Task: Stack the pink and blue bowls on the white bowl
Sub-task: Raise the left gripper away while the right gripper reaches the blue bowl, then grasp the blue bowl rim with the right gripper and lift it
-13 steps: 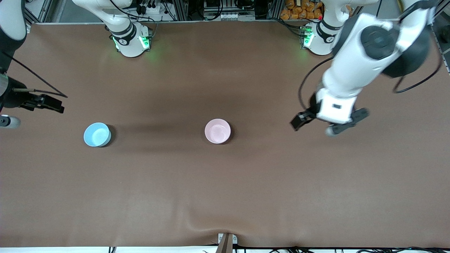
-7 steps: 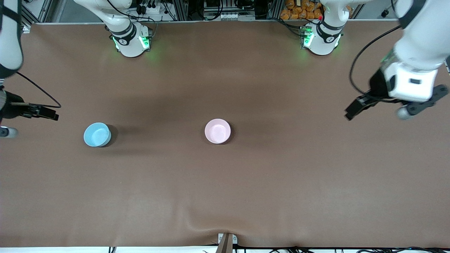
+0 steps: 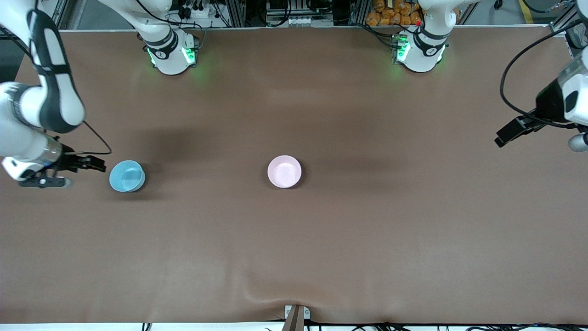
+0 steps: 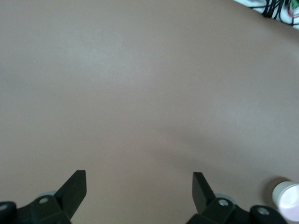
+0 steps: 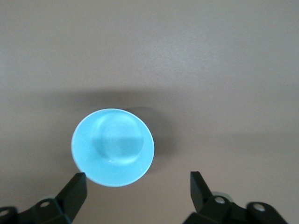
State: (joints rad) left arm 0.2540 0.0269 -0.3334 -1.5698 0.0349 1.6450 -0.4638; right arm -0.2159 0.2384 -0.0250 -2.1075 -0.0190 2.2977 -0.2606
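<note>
The light blue bowl (image 3: 127,175) sits upright on the brown table toward the right arm's end. The pale pink bowl (image 3: 284,171) sits near the table's middle. The white bowl is out of view. My right gripper (image 3: 42,181) is well above the table near the blue bowl, on the side toward the table's end. In the right wrist view it (image 5: 138,184) is open and empty, with the blue bowl (image 5: 113,147) just ahead of its fingertips. My left gripper (image 3: 576,141) is at the left arm's end of the table; in its wrist view it (image 4: 138,186) is open and empty over bare table.
The brown mat (image 3: 294,239) covers the whole table and has a slight wrinkle at its edge nearest the front camera. The arm bases (image 3: 170,50) stand along the edge farthest from that camera. A pale pink bowl (image 4: 286,199) shows at the edge of the left wrist view.
The left arm swung away from near the pink bowl out to its end of the table. The right arm came in toward the blue bowl. Neither bowl moved.
</note>
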